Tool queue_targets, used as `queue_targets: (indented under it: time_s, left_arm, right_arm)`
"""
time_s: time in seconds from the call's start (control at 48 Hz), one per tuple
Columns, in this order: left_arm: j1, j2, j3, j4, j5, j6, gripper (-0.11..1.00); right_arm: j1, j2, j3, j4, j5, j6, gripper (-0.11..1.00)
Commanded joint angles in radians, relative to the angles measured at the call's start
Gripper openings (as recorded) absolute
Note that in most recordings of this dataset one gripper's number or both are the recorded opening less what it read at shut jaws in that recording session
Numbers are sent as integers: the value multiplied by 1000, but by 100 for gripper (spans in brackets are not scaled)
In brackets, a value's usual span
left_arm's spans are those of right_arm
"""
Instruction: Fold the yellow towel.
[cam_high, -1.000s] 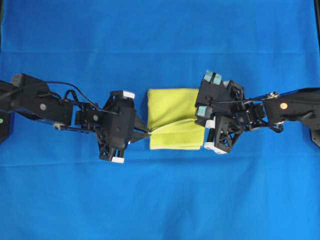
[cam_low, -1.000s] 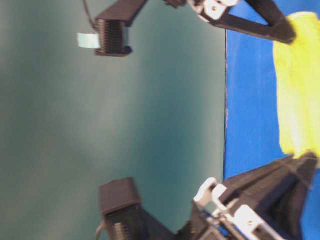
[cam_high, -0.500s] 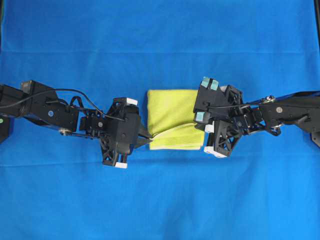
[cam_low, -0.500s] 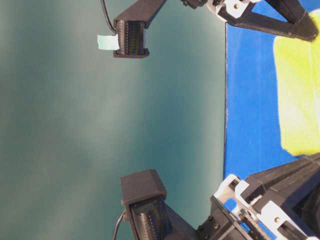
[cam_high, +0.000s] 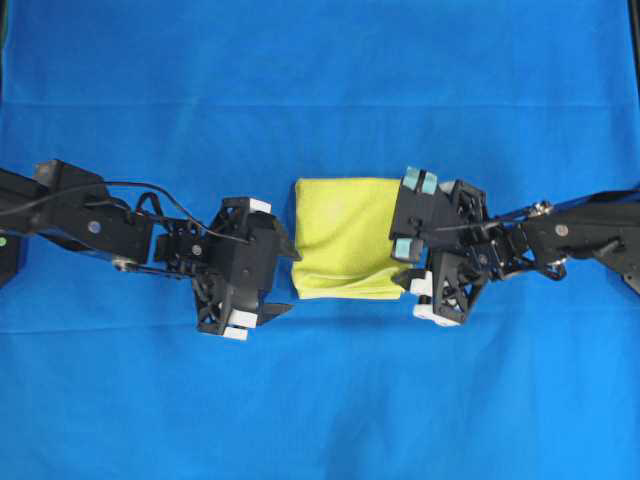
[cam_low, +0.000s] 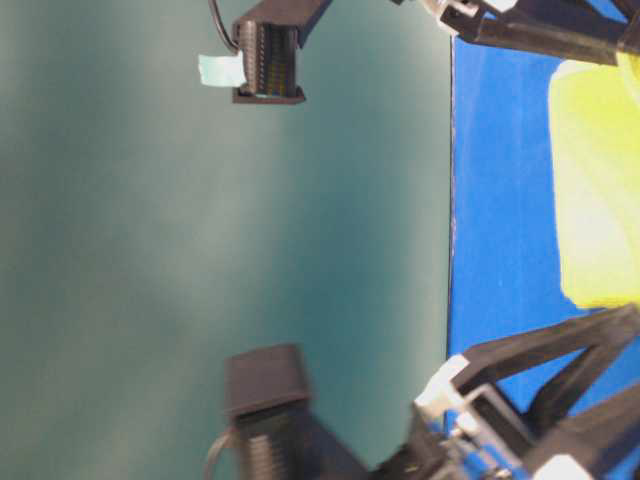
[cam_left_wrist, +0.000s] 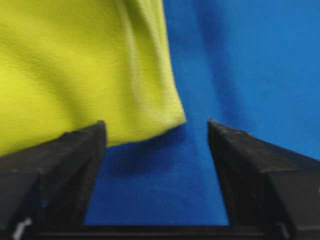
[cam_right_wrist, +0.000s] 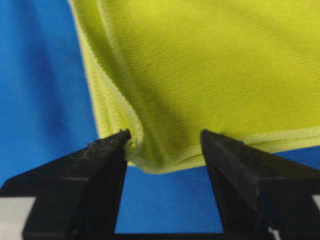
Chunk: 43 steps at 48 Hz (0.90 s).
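Observation:
The yellow towel (cam_high: 345, 238) lies folded in a flat rectangle on the blue cloth (cam_high: 320, 400), between my two arms. My left gripper (cam_high: 283, 280) stands open at the towel's lower left corner. In the left wrist view the towel (cam_left_wrist: 75, 65) ends just ahead of the left gripper (cam_left_wrist: 155, 130), and only blue cloth lies between the fingers (cam_left_wrist: 75, 155). My right gripper (cam_high: 408, 270) is open at the lower right corner. In the right wrist view the towel's (cam_right_wrist: 200, 65) layered corner sags into the gap of the right gripper (cam_right_wrist: 165, 135), brushing one fingertip (cam_right_wrist: 120, 137).
The blue cloth (cam_low: 500, 200) covers the whole table. In the table-level view a plain teal backdrop (cam_low: 200, 250) fills the left, with the towel (cam_low: 600, 190) at the right edge. Black arm bases (cam_high: 8, 265) sit at both table sides.
Both grippers have gone from shut to open and let go of the towel's edge. The lifted front flap has dropped flat. The left gripper has backed slightly away from the towel.

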Motion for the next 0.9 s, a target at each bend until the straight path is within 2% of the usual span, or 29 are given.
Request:
queue_targets:
  time_s: [0.0, 0.125, 0.292, 0.563, 0.875]
  left_arm:
    - [-2, -75, 0, 0, 25, 0, 72]
    - [-2, -156, 21, -2, 81, -2, 66]
    - [-8, -304, 64, -2, 110, -12, 66]
    - [-8, -555, 189, 0, 83, -14, 66]
    - [28, -905, 380, 0, 57, -14, 66]
  right_arm:
    - [29, -58, -26, 2, 23, 0, 60]
    - [71, -141, -32, 0, 71, 0, 61]
    - [91, -278, -11, -11, 130, 0, 61]
    - [77, -525, 98, -100, 135, 2, 61]
    - [51, -857, 242, -210, 118, 2, 61]
